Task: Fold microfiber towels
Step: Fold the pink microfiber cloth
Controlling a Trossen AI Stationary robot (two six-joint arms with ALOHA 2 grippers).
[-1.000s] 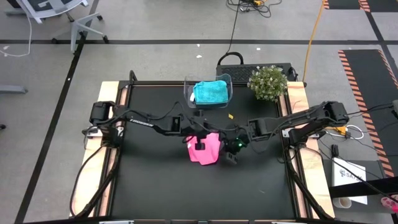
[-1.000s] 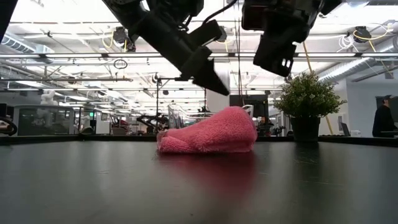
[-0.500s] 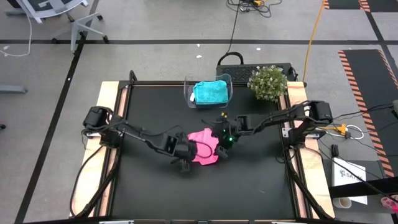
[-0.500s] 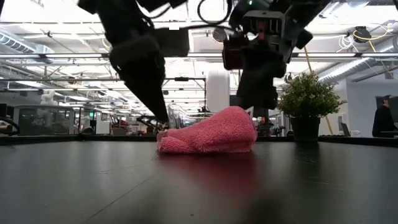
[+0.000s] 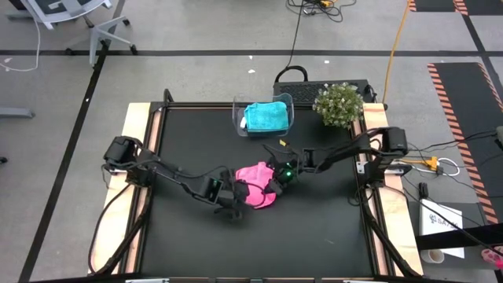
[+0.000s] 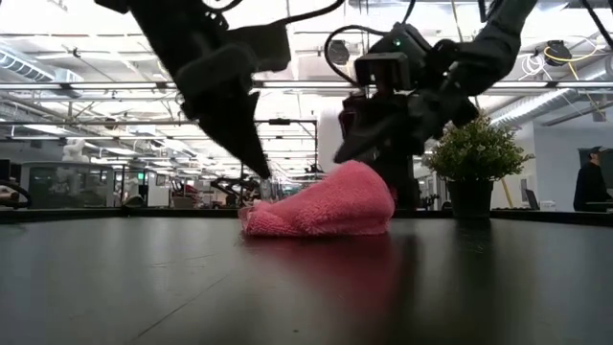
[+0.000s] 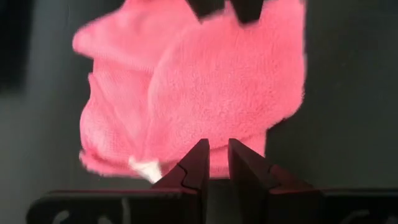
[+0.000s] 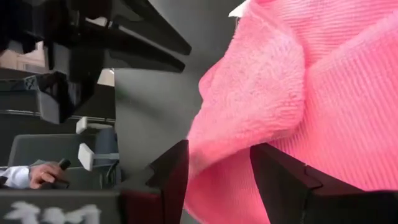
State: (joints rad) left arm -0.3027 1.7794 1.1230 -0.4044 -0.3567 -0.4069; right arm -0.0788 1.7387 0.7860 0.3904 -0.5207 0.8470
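Note:
The bright pink towel (image 5: pixel 256 195) lies crumpled in a heap on the black table, with a small white tag (image 7: pixel 147 169) at its near edge. My left gripper (image 5: pixel 236 193) is low at the towel's left side, its fingers only a narrow gap apart (image 7: pixel 217 155), tips at the towel's edge. My right gripper (image 5: pixel 275 174) is low at the towel's far right side, open, with a raised fold of the towel (image 8: pixel 249 118) between its fingers. The teal towel (image 5: pixel 266 117) lies in a clear bin. The grey-white towel is out of view. My left gripper points slanting down at the pink towel's edge (image 7: pixel 214 134) from the table's left. I cannot tell whether its tips touch the cloth. My right gripper slants down from the far right, with a raised fold (image 8: pixel 217 155) in its open gap. I cannot tell whether it touches.
The clear bin (image 5: pixel 284 102) stands at the table's far edge. A potted plant (image 5: pixel 339 104) stands at the far right corner and also shows in the low view (image 6: pixel 473 153). Bare black table lies near and to both sides of the towel.
My left gripper has gone from above the towel's far side toward the near left and down to the towel's left edge. My right gripper has gone toward the far left and down to the towel's far right side, tipping flatter. The towel has stayed in place.

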